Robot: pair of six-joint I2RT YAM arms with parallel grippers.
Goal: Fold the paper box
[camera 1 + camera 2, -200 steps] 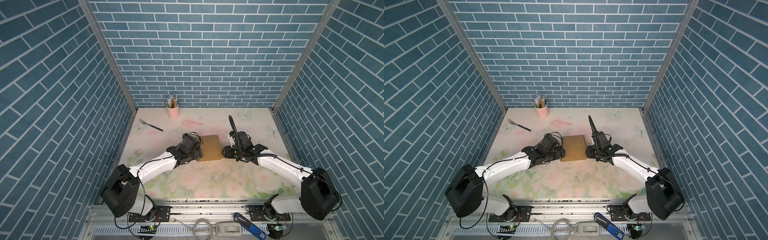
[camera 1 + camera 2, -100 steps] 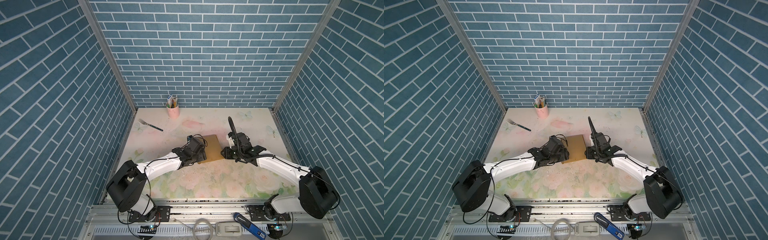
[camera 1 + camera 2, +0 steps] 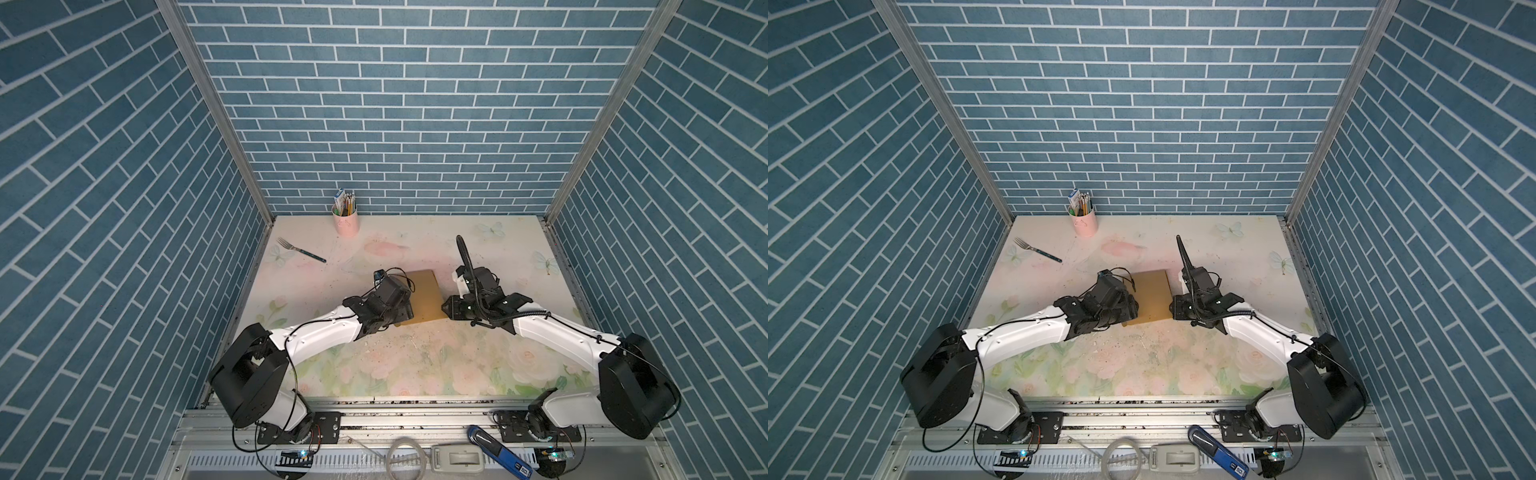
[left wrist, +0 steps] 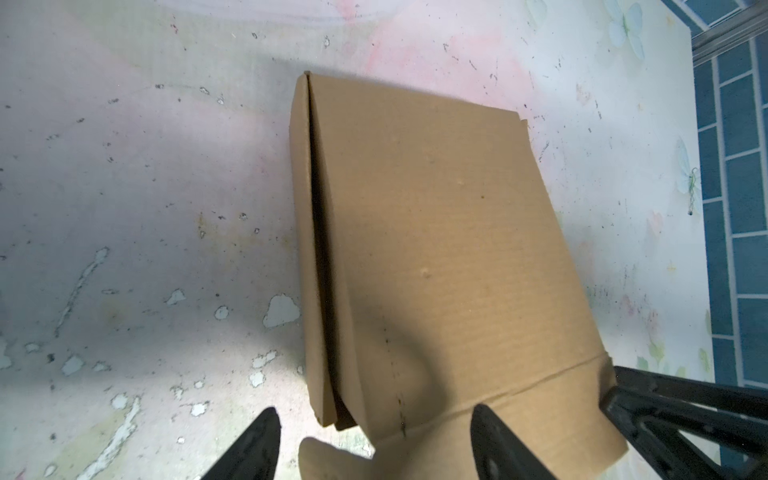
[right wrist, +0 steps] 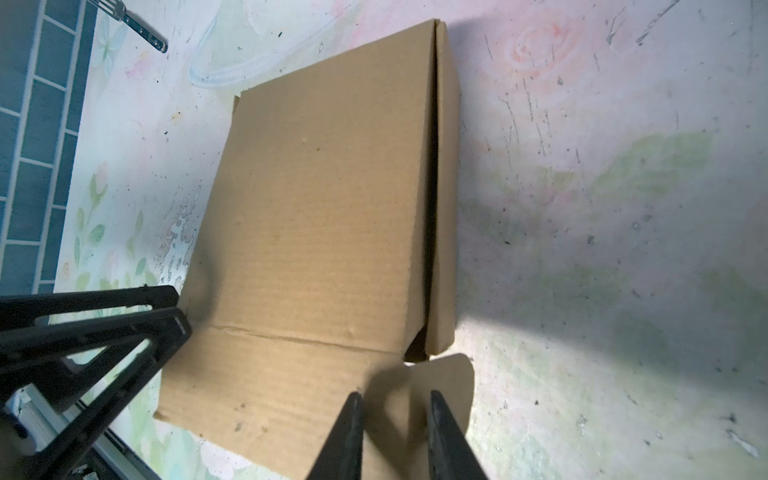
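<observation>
The paper box (image 3: 423,296) (image 3: 1151,297) is a brown cardboard mailer lying mid-table with its lid down. A front flap with a rounded tab (image 5: 446,380) sticks out above the table at its near side. My left gripper (image 4: 376,432) (image 3: 405,311) is open wide at the box's near-left corner. One of its fingers (image 4: 262,440) is over the table and the other is over the flap. My right gripper (image 5: 395,415) (image 3: 446,309) sits at the near-right corner, jaws narrowly apart above the tab, with cardboard showing flat between them.
A pink cup of pencils (image 3: 345,219) stands by the back wall. A fork (image 3: 300,249) lies at the back left. Blue brick walls close in three sides. A blue tool (image 3: 498,451) rests on the front rail.
My left gripper has slid right, onto the box's near-left part, and the box has turned slightly. My right gripper's jaws have narrowed while it stayed at the near-right corner.
</observation>
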